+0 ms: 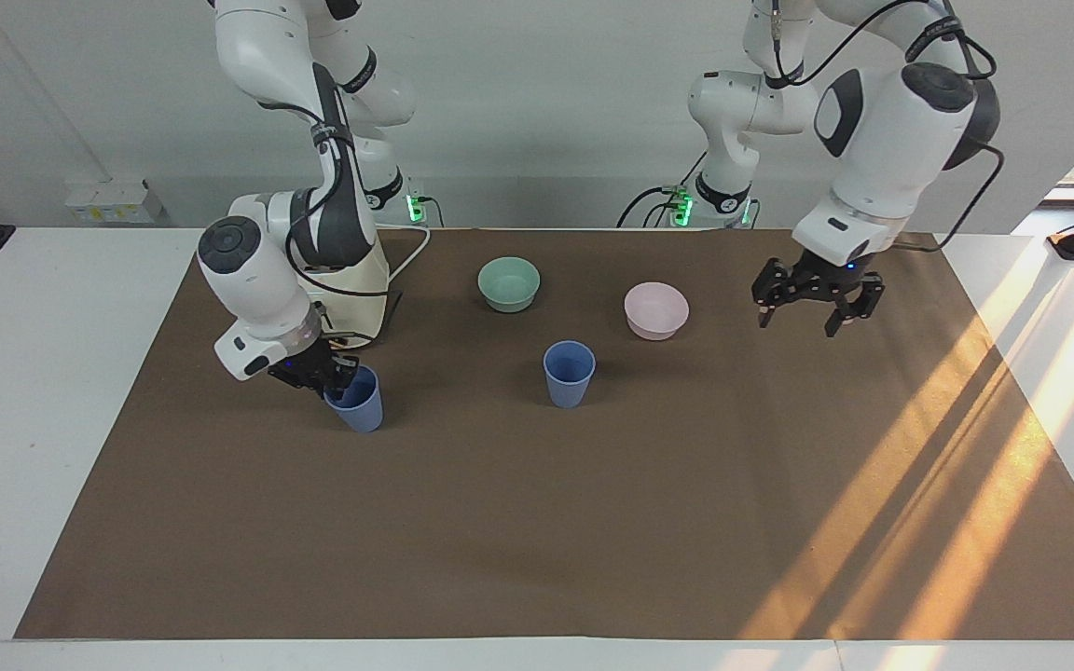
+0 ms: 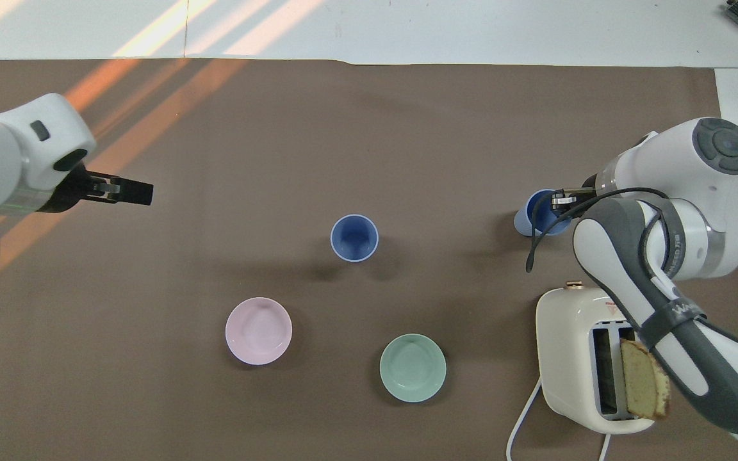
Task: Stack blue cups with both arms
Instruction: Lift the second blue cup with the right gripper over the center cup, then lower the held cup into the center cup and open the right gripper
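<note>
One blue cup point(image 1: 570, 375) stands upright alone in the middle of the brown mat, and it also shows in the overhead view point(image 2: 354, 237). The second blue cup point(image 1: 362, 408) stands upright beside the toaster toward the right arm's end; it also shows in the overhead view point(image 2: 531, 222). My right gripper point(image 1: 337, 376) is shut on this cup's rim, one finger inside, as the overhead view point(image 2: 558, 202) also shows. My left gripper point(image 1: 815, 308) is open and empty, raised over the mat toward the left arm's end, well away from both cups; it also shows in the overhead view point(image 2: 132, 191).
A cream toaster point(image 1: 355, 275) with a slice of bread point(image 2: 644, 379) stands nearer to the robots than the held cup. A mint-green bowl point(image 1: 509, 282) and a pale pink bowl point(image 1: 656, 309) sit nearer to the robots than the middle cup.
</note>
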Tool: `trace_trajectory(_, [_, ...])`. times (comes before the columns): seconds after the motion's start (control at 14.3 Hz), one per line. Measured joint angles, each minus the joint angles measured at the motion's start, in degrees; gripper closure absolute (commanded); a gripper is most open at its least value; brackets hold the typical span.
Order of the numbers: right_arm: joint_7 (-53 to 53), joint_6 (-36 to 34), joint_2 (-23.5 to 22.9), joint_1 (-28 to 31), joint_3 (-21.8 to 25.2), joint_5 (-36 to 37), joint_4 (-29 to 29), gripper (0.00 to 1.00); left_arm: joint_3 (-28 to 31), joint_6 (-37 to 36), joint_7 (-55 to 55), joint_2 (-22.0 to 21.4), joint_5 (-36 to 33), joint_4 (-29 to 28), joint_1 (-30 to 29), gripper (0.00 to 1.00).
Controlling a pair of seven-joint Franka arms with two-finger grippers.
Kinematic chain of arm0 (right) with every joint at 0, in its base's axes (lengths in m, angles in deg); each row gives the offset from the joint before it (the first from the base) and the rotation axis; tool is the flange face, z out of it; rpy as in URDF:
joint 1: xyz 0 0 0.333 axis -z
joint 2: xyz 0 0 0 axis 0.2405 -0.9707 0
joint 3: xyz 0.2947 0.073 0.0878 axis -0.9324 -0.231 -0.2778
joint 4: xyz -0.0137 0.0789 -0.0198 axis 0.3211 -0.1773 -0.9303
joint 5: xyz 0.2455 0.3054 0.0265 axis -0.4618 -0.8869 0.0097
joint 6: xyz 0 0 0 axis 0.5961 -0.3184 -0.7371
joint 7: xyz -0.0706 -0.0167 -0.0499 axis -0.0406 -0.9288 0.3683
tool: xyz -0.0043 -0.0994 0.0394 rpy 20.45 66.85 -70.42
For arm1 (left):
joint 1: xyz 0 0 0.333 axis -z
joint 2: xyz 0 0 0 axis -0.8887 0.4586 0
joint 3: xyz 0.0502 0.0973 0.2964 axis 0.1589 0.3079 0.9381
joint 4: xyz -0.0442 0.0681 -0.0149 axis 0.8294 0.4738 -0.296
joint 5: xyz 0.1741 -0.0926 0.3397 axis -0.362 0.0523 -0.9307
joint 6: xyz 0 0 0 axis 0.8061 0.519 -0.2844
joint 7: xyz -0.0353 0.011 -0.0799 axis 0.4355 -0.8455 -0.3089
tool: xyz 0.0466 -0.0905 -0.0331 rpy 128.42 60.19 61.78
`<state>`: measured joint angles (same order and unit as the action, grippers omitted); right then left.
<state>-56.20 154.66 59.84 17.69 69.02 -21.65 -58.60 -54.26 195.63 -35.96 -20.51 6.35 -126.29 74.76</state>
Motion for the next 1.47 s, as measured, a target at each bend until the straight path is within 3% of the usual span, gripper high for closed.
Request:
trace_trajectory(0.14, [0.00, -2.80, 0.08, -0.13, -0.12, 0.01, 2.54, 1.00, 0.01, -4.33, 2.55, 0.11, -0.03, 4.65, -3.12, 0.00])
trace_trajectory(0.35, [0.65, -10.34, 0.38, -1.99, -0.61, -1.22, 10.82, 1.00, 0.02, -10.60, 3.07, 1.22, -0.07, 10.84, -6.30, 0.00])
trace_trajectory(0.7, [11.97, -20.56, 0.30, -10.19, -0.97, -1.76, 22.17, 1.00, 0.00, -12.44, 3.18, 3.45, -0.26, 14.48, -7.84, 0.00])
trace_trajectory(0.98, [25.37, -21.83, -0.80, -20.32, -1.12, -1.76, 27.77, 1.00, 0.01, -14.19, 5.31, 3.43, -0.33, 14.38, -8.77, 0.00])
trace_trajectory(1.26, [29.54, -21.31, -1.79, -27.34, -1.17, -1.80, 29.84, 1.00, -0.54, -15.50, 5.80, 2.37, -2.25, 13.58, -8.81, 0.00])
trace_trajectory(1.47, [31.09, -18.88, -2.65, -29.14, -1.16, -1.84, 29.46, 1.00, -0.90, -15.72, 5.80, 1.55, -2.66, 13.45, -8.81, 0.00])
